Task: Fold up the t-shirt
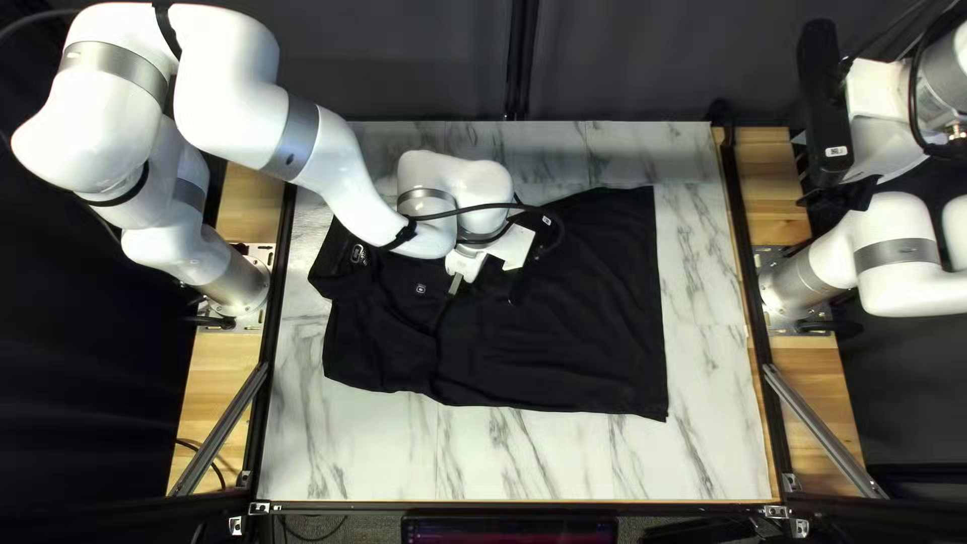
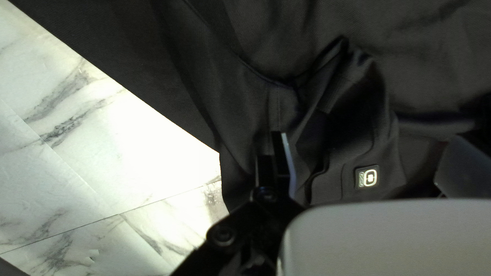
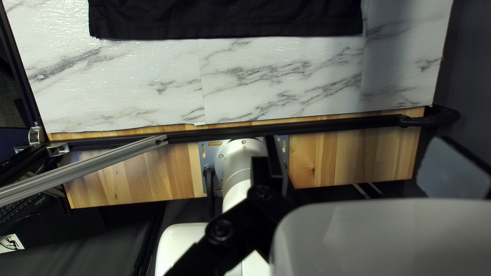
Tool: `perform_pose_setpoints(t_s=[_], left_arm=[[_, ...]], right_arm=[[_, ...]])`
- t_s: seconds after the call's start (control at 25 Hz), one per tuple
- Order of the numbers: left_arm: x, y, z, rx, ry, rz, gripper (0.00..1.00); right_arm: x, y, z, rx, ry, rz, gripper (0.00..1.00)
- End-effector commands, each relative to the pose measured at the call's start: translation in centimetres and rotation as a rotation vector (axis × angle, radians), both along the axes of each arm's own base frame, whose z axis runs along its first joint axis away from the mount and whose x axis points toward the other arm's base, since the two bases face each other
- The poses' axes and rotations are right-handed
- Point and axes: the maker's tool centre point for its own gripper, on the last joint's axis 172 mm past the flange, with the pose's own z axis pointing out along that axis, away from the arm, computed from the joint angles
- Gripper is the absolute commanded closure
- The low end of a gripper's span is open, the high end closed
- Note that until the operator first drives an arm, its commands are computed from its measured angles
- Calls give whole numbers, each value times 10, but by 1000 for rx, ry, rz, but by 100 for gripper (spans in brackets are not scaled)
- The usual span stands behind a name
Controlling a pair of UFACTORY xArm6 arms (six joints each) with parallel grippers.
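The black shirt lies on the marble-patterned table, with its collar at the left of the top left view and its hem toward the right. My left gripper is positioned over the shirt near the collar, fingers set wide; I cannot tell whether they contact the cloth. My right gripper, also set wide, is clear of the shirt, beyond the hem.
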Motion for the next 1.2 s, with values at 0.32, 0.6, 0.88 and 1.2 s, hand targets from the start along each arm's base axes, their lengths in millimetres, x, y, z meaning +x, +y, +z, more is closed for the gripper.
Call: perform_pose_setpoints(t_s=[0.32, 0.6, 0.88, 1.2], left_arm=[[0, 0, 0, 0, 0, 0, 0], [-1, 4, 16, 24, 21, 25, 0], [-24, 6, 53, 106, 41, 76, 0], [-44, -24, 59, 269, 48, 192, 0]], right_arm=[[0, 0, 0, 0, 0, 0, 0], [0, 0, 0, 0, 0, 0, 0], [0, 0, 0, 0, 0, 0, 0], [0, 0, 0, 0, 0, 0, 0]])
